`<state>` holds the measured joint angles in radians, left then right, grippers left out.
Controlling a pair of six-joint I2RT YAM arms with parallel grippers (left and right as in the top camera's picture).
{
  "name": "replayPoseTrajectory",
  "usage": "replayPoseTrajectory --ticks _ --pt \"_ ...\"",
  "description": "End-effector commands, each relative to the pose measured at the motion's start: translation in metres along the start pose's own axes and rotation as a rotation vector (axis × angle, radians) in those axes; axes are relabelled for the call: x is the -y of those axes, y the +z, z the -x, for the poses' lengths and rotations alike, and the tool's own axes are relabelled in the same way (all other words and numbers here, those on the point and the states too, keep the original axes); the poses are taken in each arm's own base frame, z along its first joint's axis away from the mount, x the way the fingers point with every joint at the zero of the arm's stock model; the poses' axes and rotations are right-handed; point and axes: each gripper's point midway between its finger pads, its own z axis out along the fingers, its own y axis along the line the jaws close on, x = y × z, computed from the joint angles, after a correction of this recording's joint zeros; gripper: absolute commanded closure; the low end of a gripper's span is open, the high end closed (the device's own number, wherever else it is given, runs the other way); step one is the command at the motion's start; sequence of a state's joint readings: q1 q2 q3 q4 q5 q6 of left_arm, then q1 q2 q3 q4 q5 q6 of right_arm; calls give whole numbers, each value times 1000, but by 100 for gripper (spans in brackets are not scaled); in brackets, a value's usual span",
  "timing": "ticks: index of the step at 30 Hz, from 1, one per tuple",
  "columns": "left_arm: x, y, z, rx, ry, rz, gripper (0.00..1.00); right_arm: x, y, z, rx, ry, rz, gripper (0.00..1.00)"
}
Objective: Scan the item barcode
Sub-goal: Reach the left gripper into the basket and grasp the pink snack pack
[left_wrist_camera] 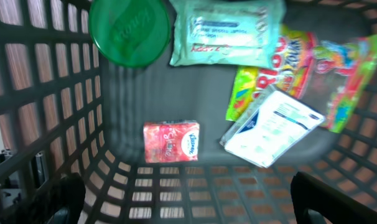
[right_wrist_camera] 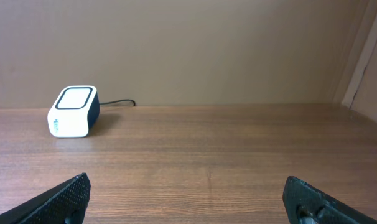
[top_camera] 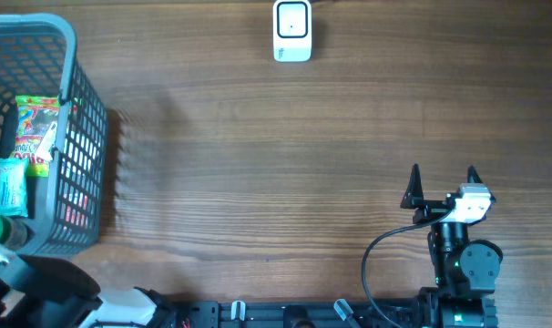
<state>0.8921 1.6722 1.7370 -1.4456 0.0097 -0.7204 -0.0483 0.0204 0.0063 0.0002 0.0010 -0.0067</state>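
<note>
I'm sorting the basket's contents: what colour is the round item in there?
Green. The round item shows best in the left wrist view.

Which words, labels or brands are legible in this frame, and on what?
None can be read in full.
Red tissue pack: script logo, blurred.
Green lid: embossed script, blurred.
Wipes pack: print blurred.
Candy bag: large letters, blurred.
White label: print too small.
Scanner: mark too small.

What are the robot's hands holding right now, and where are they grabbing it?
Nothing. The left gripper hangs open above the basket, and the right gripper is open over the table.
</note>
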Motion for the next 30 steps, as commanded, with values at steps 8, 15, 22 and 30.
replayPoseTrajectory --ticks 8,15,22,30 --pt "7 69 -46 -157 46 39 0 -1 0 2 11 -17 6 0" --pt "-4 98 -72 -159 24 132 0 -1 0 2 11 -17 6 0" --pt "-18 138 -74 -137 29 170 0 -1 0 2 11 -17 6 0" --pt "-20 176 -77 -180 30 221 0 -1 0 2 11 -17 6 0"
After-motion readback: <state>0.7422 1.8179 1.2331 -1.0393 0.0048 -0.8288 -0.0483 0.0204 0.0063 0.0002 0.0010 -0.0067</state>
